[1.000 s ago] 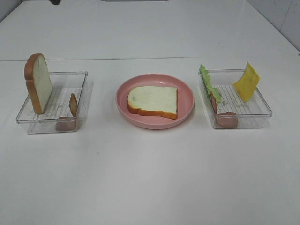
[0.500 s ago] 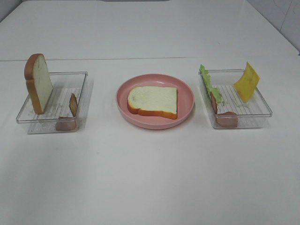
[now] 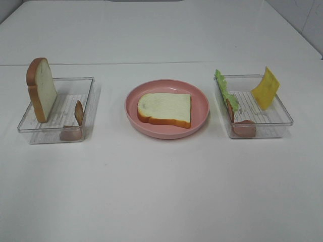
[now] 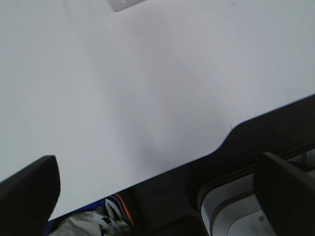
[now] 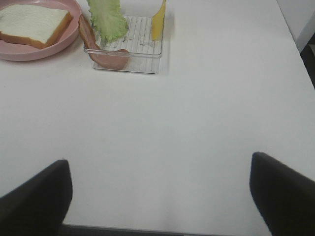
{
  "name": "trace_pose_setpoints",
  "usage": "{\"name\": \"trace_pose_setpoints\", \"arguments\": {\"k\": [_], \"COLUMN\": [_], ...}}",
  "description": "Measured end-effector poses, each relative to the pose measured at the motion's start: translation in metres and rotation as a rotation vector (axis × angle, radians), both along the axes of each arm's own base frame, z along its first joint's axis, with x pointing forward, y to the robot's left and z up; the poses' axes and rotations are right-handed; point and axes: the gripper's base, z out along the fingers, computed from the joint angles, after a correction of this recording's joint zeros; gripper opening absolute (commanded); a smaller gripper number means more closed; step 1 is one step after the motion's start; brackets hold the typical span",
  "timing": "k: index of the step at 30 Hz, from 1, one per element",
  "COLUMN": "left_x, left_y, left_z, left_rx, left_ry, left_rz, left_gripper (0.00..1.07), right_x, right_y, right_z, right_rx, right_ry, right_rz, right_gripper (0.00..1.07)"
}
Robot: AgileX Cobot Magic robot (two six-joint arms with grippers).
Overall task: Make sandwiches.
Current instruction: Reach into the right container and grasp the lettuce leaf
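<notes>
The table is seen as plain white. Ahead of the right claw, whose fingers are black, a clear tray with a fine ribbed line pattern is shown, with green lettuce, a yellow cheese square and reddish-brown bacon. Further to that claw's left, a pink plate is seen under a white bread slice crusted orange-brown. The fingers of the left claw are black as well.

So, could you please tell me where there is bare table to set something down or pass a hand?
The front strip of table before the left tray, pink plate and right tray is bare; so are both gaps beside the plate. Crowded: the right tray, with lettuce, bacon, cheese; the left tray holds an upright bread slice.
</notes>
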Motion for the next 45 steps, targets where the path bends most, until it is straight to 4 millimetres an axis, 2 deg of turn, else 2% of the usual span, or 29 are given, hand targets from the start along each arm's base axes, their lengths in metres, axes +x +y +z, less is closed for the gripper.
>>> {"name": "trace_pose_setpoints", "arguments": {"k": [2, 4, 7, 12, 28, 31, 36, 37, 45], "left_x": [-0.005, -0.020, -0.028, -0.033, -0.034, -0.037, -0.046, -0.053, -0.077], "left_y": [0.001, 0.002, 0.003, 0.002, 0.001, 0.003, 0.013, 0.016, 0.020], "left_z": [-0.004, -0.023, -0.029, -0.032, -0.031, -0.030, -0.026, -0.025, -0.025], "left_rx": [-0.008, -0.027, -0.064, -0.138, -0.148, -0.157, -0.173, -0.176, -0.168], "left_ry": [-0.007, -0.012, -0.037, -0.119, -0.137, -0.159, -0.264, -0.320, -0.491], "left_rz": [-0.020, -0.098, -0.118, -0.133, -0.143, -0.120, 0.031, 0.096, 0.272], "left_gripper": [1.02, 1.02, 1.02, 1.02, 1.02, 1.02, 1.02, 1.02, 1.02], "right_x": [0.000, 0.000, 0.000, 0.000, 0.000, 0.000, 0.000, 0.000, 0.000], "right_y": [0.000, 0.000, 0.000, 0.000, 0.000, 0.000, 0.000, 0.000, 0.000], "right_z": [0.000, 0.000, 0.000, 0.000, 0.000, 0.000, 0.000, 0.000, 0.000], "right_rx": [0.000, 0.000, 0.000, 0.000, 0.000, 0.000, 0.000, 0.000, 0.000], "right_ry": [0.000, 0.000, 0.000, 0.000, 0.000, 0.000, 0.000, 0.000, 0.000], "right_rz": [0.000, 0.000, 0.000, 0.000, 0.000, 0.000, 0.000, 0.000, 0.000], "right_gripper": [0.94, 0.94, 0.94, 0.94, 0.94, 0.94, 0.94, 0.94, 0.94]}}
